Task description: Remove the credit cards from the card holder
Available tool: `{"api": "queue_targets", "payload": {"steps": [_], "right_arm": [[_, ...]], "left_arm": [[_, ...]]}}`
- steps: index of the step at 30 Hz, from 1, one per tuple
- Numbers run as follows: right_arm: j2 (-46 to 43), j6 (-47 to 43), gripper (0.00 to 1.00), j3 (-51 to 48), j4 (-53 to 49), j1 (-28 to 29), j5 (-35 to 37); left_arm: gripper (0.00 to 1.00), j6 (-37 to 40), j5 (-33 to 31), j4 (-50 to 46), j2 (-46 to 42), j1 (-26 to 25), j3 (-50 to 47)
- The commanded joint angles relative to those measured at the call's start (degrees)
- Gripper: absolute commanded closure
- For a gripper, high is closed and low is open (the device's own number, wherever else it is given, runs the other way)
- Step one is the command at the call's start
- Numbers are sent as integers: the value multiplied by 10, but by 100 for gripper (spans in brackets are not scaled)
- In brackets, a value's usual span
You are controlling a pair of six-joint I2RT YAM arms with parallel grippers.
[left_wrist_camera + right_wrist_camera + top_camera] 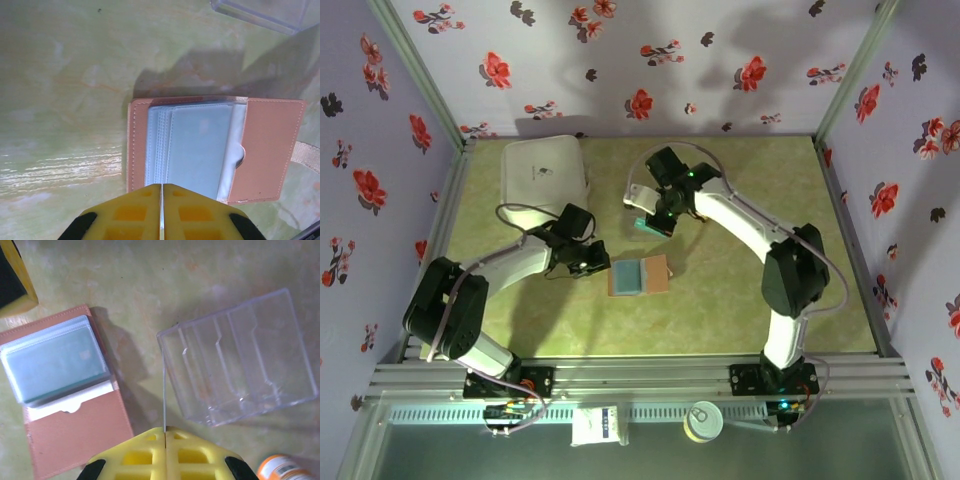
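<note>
The brown card holder [658, 272] lies open on the green table, its clear sleeves over a teal-blue card [55, 362]. In the left wrist view the card holder [270, 150] shows its blue-grey sleeve stack [200, 145]. My left gripper [162, 186] is shut, its tips over the holder's near edge; from above the left gripper [598, 262] sits at the holder's left side. My right gripper [164, 430] is shut on a thin credit card [163, 390] seen edge-on. From above that teal card [645, 227] hangs under the right gripper [655, 218], behind the holder.
A clear plastic box [240, 360] with dividers lies right of the held card. A white square box [545, 170] sits at the back left. An orange-capped bottle [282, 467] is at the right wrist view's lower right. Flowered walls enclose the table.
</note>
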Motion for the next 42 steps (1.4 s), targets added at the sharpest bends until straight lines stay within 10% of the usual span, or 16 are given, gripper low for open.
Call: {"api": "queue_targets", "payload": {"steps": [1, 15, 42], "right_arm": [[46, -95, 100, 73, -87, -11, 3], [253, -160, 100, 384, -279, -40, -31], [349, -127, 100, 435, -303, -47, -106]], "left_arm": [[91, 3, -5, -13, -14, 10, -11], [91, 23, 12, -5, -4, 56, -8], [91, 64, 61, -26, 80, 94, 65]]}}
